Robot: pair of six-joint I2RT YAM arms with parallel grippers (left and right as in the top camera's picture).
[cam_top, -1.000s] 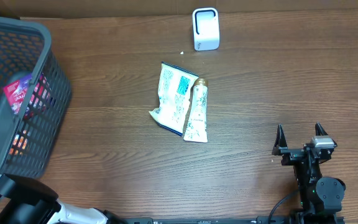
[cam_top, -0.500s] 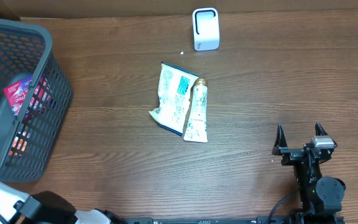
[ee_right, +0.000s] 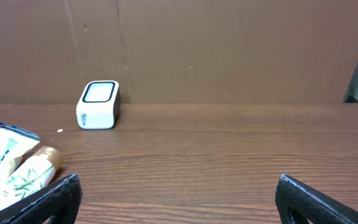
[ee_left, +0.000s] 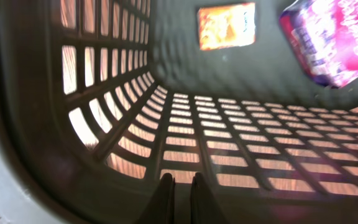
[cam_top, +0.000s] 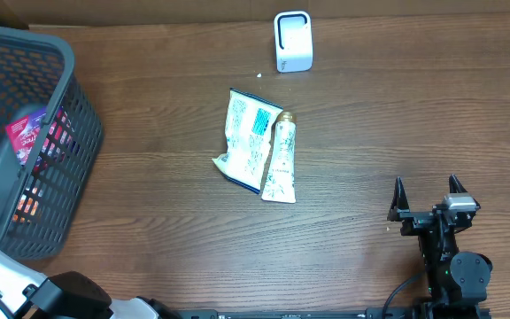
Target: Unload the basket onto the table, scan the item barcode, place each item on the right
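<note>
On the brown wooden table (cam_top: 158, 221) we see a dark grey plastic lattice basket (cam_top: 56, 190) at the left and a small white box-shaped scanner (cam_top: 292, 41) at the far side. A glossy pink-purple packet (ee_left: 331, 40), probably our item, lies in the basket. The left fingers (ee_left: 165, 196) are above it, pressed together and empty; the right fingers (ee_right: 58, 196) stand wide. We judge this the reach. Next: open and close on the packet.

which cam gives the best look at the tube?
Overhead: the tube lies whole and unobstructed mid-table, right beside the white pouch. Right wrist catches only its cap end at the lower left edge; the rest is cut off. Left wrist shows only the inside of the basket, no tube.
</note>
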